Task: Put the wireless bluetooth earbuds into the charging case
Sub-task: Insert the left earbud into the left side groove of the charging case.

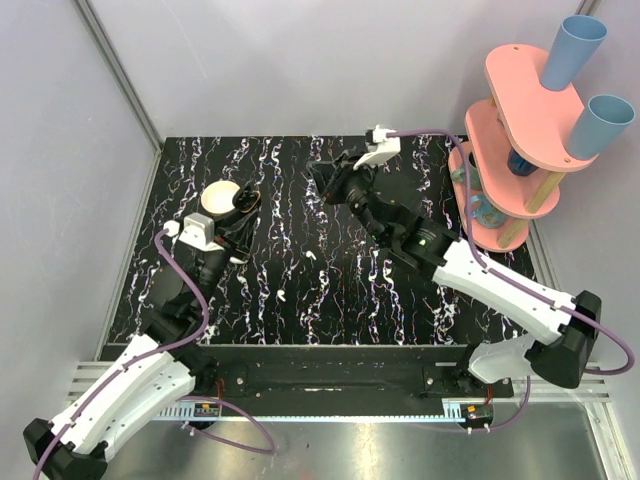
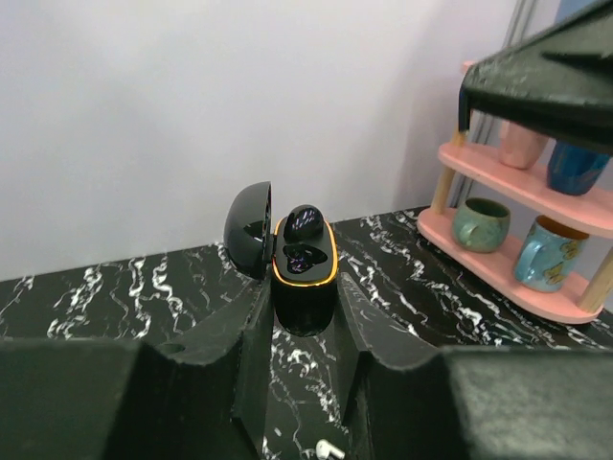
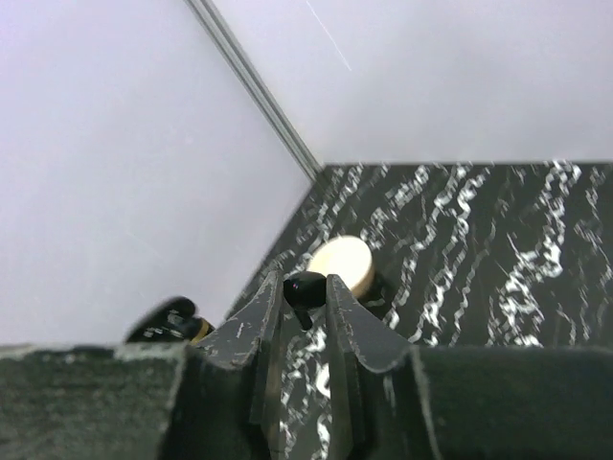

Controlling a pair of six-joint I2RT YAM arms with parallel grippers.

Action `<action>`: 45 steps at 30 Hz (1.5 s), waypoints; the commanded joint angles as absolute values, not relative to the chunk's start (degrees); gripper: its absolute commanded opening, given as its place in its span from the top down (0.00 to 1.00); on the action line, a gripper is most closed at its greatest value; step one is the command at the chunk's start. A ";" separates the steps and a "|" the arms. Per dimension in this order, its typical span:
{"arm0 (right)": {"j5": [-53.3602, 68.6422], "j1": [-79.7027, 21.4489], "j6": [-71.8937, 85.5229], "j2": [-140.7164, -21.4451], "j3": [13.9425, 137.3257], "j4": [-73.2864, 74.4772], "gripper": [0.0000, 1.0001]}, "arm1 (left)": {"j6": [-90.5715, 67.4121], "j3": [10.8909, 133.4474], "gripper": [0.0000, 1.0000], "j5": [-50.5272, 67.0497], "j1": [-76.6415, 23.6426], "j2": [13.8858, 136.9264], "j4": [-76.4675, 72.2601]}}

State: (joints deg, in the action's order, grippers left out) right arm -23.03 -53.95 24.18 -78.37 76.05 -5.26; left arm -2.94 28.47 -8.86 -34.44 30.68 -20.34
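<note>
My left gripper (image 2: 305, 314) is shut on a black charging case (image 2: 306, 278) with a gold rim, its lid hinged open to the left. A black earbud (image 2: 304, 222) sits in the case's far socket. In the top view this case (image 1: 247, 203) is at the back left of the table. Further right, my right gripper (image 3: 300, 295) is shut on a second black earbud (image 3: 306, 287), held above the table (image 1: 330, 290). A cream round bowl stands on the table near the black case. Small white earbuds (image 1: 313, 256) (image 1: 283, 297) lie loose on the table; the left wrist view shows one (image 2: 330, 448).
A pink tiered rack (image 1: 520, 140) with blue cups (image 1: 572, 50) and mugs (image 2: 479, 222) stands at the back right. Grey walls close in the table at the back and left, with a metal corner post (image 3: 254, 86).
</note>
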 commanded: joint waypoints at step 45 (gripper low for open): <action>-3.69 -59.68 18.19 -81.65 77.61 -18.19 0.84 | -6.86 29.88 1.00 5.98 -34.45 42.28 -46.41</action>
State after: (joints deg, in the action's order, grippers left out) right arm -4.14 -58.96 18.46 -81.62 74.98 -17.23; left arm -6.55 28.49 5.63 -34.46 42.98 -41.67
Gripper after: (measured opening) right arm 0.251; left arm 0.309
